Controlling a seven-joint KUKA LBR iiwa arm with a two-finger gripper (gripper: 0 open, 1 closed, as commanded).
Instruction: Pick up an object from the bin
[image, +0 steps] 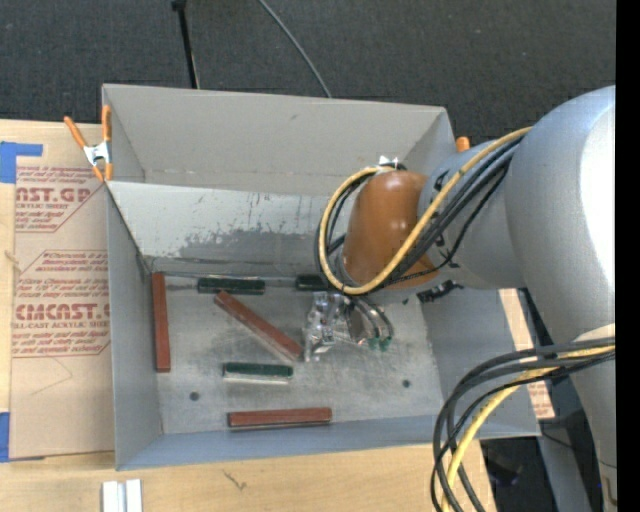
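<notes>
The tool (340, 332) hangs at the 4 o'clock end of a slanted reddish-brown stick (255, 320) in the middle of the bin (270, 150), with a dark green stick (257, 371) at the tool's 8 o'clock; released or clenched, I cannot tell

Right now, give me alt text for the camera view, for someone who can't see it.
The end effector hangs low in the grey bin, beside the lower end of a slanted reddish-brown bar. Two more reddish-brown bars and dark green bars lie apart on its floor.
</notes>
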